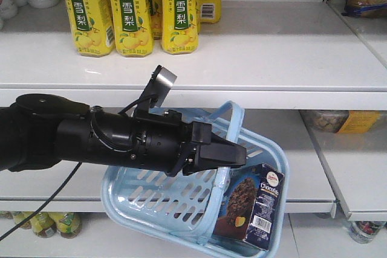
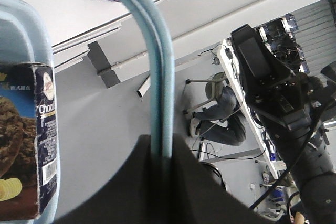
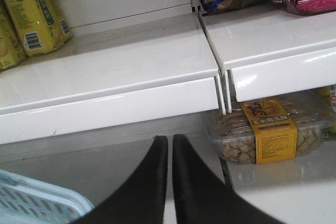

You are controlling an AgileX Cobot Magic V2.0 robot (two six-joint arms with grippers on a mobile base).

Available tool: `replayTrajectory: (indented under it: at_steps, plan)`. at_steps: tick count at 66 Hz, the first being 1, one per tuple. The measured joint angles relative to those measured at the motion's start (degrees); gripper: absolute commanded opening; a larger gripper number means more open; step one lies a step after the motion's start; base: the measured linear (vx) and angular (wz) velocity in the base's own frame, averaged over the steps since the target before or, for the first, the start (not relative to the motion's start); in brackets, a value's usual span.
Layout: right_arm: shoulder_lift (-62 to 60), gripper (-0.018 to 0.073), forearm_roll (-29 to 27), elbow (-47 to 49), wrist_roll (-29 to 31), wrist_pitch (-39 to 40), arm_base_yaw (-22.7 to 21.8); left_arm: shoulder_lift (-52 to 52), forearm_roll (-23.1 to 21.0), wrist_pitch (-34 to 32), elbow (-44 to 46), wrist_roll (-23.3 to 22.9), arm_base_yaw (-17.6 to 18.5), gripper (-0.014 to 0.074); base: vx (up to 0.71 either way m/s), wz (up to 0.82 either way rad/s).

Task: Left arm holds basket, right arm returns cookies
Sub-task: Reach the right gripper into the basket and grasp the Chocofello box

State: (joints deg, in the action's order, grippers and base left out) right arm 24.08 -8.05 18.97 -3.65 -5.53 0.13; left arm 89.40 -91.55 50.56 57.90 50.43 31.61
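So far: basket held up, cookie carton not yet returned

Roughly half of the job looks done. The thick black left arm (image 1: 91, 140) reaches across in front of white shop shelves (image 1: 242, 58). Its tapered left gripper (image 1: 237, 155) holds up a light blue slotted plastic shopping basket (image 1: 160, 200) by one thin loop handle (image 2: 157, 77). The basket hangs tilted, its open top turned towards the front camera. Inside the basket, leaning against its lower right end, stands the dark navy rectangular cookies carton (image 1: 254, 206), printed with chocolate-chip biscuits and a white barcode panel. Nothing grips it.

What is left, by my reading, is the whole return. The bulky black right arm (image 2: 294, 129) must reach into the basket, take the carton, lift it clear and set it on a shelf. Which shelf it belongs on cannot be told. A clear plastic tub of biscuits with an orange label (image 3: 268, 129) sits on a shelf to the right of the basket. Tall yellow drink bottles (image 1: 130, 10) stand on the shelf above the basket.

The left gripper's jaws are clamped on the basket handle, which runs straight into them in the left wrist view. The right gripper (image 3: 169, 140) hovers outside the basket, beside its corner, facing the shelves. Its two black fingers (image 3: 194, 182) lie together with only a hairline slit between them, holding and touching nothing.
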Motion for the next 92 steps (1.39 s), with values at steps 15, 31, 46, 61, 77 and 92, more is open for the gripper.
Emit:
replayTrajectory:
  at_steps: [15,31,46,61,77,92]
  plan:
    - [0.0,0.0323,0.2,0.0,0.1,0.1,0.0,0.0,0.0,0.0,0.0,0.0,0.0,-0.0006,0.00,0.00]
    - [0.0,0.0489,0.3,0.0,0.1,0.2,0.0,0.0,0.0,0.0,0.0,0.0,0.0,-0.0006,0.00,0.00]
    - [1.4,0.0501,-3.5,1.3,0.1,-2.2,1.1,0.0,0.0,0.0,0.0,0.0,0.0,-0.0006,0.00,0.00]
    - [11.2,0.0501,-11.4,9.2,0.0,-13.7,10.0,0.0,0.0,0.0,0.0,0.0,0.0,-0.0006,0.00,0.00]
    - [21.2,0.0501,-23.1,12.0,1.7,-20.4,14.5,0.0,0.0,0.0,0.0,0.0,0.0,-0.0006,0.00,0.00]
    - [28.1,0.0501,-30.8,12.0,7.4,-24.6,14.8,0.0,0.0,0.0,0.0,0.0,0.0,-0.0006,0.00,0.00]
